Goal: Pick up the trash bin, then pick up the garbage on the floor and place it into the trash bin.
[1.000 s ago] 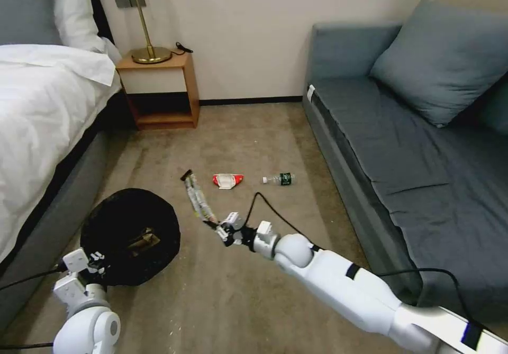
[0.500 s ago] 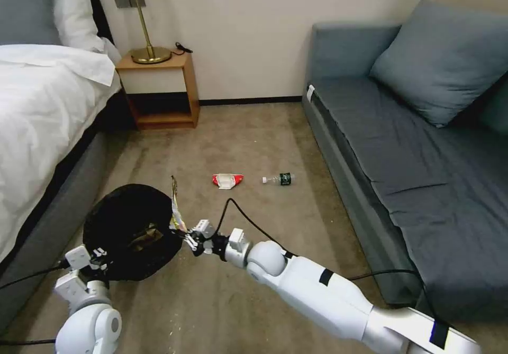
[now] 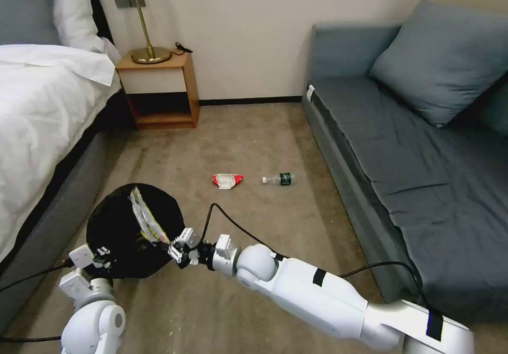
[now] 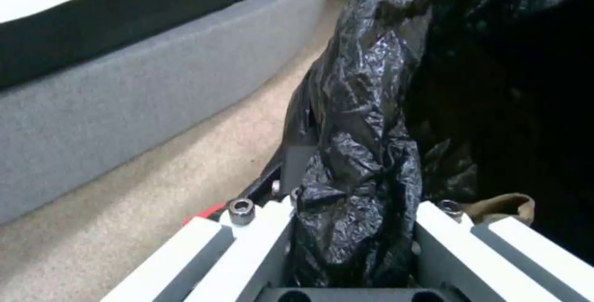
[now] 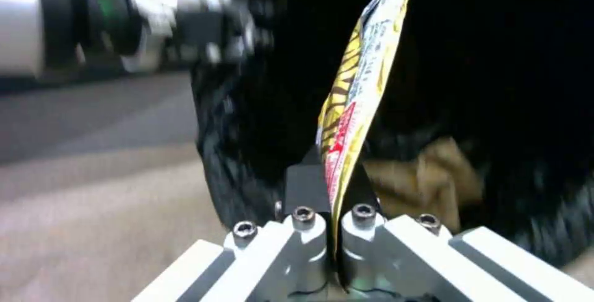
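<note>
Bedroom carpet [image 3: 254, 142] — right gripper [image 3: 172, 249] pinches gold wrapper [image 3: 143, 216] over left-gripper [image 3: 98, 253]-clamped bin [image 3: 114, 259].

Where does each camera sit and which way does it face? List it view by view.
Head: high, facing down at the floor; both arms show, trash bin at left.
Left wrist: behind the left pincer, clamped on the bin's bag.
Right wrist: behind the right pincer, pinching the gold wrapper over the bin.
All share the bin.
</note>
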{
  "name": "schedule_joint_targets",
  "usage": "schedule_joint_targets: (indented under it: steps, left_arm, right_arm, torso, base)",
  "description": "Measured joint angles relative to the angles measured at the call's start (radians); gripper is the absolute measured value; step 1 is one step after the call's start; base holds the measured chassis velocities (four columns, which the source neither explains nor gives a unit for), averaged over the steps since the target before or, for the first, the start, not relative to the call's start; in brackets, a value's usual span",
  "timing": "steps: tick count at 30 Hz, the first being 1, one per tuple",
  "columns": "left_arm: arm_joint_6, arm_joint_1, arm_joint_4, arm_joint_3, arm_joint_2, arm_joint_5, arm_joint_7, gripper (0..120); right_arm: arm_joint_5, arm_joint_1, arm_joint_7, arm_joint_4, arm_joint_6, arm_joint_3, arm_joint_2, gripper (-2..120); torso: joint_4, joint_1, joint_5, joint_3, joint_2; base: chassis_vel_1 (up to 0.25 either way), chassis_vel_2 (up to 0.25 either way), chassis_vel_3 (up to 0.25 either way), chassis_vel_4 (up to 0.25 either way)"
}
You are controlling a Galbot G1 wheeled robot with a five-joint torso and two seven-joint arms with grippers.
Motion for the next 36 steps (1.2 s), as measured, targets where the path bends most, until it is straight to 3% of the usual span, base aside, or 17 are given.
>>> schedule_joint_targets:
  steps: [3, 9, 16, 19, 26, 36]
  left_arm:
    - [-0.009, 0.005, -0.003, -0.001, 0.0, 0.022, 0.006, 1]
    - [-0.017, 0.01, -0.005, 0.003, -0.009, 0.058, 0.016, 1]
    - [-0.04, 0.022, 0.004, 0.005, -0.03, 0.126, 0.029, 1]
    - [-0.048, 0.024, 0.007, 0.006, -0.037, 0.144, 0.031, 1]
    - [-0.056, 0.023, 0.0, 0.013, -0.071, 0.175, 0.035, 1]
    - [-0.063, 0.036, -0.015, 0.019, -0.102, 0.195, 0.035, 1]
  right_arm:
    - [0.038, 0.031, -0.009, 0.028, -0.071, -0.023, -0.039, 0]
    - [0.1, 0.118, -0.014, 0.053, -0.113, -0.099, -0.091, 0]
    - [0.215, 0.319, -0.005, 0.113, -0.178, -0.272, -0.13, 0]
    - [0.242, 0.371, 0.0, 0.109, -0.188, -0.316, -0.114, 0]
    - [0.302, 0.468, 0.011, 0.045, -0.196, -0.405, 0.003, 0]
    - [0.275, 0.446, 0.041, -0.072, -0.17, -0.38, 0.115, 4]
  torso:
    - [-0.0001, 0.0, 0.0, 0.0, 0.0]
    - [-0.0001, 0.0, 0.0001, 0.0, 0.0]
    - [0.0, 0.0, 0.0, 0.0, 0.0]
    - [-0.0001, 0.0, -0.0001, 0.0, 0.0]
    - [0.0002, 0.0, -0.0002, 0.0, 0.0]
    - [0.0001, 0.0, -0.0002, 0.0, 0.0]
  base:
    - [0.0, 0.0, 0.0, 0.0]
    - [0.0, 0.0, 0.0, 0.0]
    - [0.0, 0.0, 0.0, 0.0]
    - [0.0, 0.0, 0.0, 0.0]
    - [0.0, 0.0, 0.0, 0.0]
    - [0.0, 0.0, 0.0, 0.0]
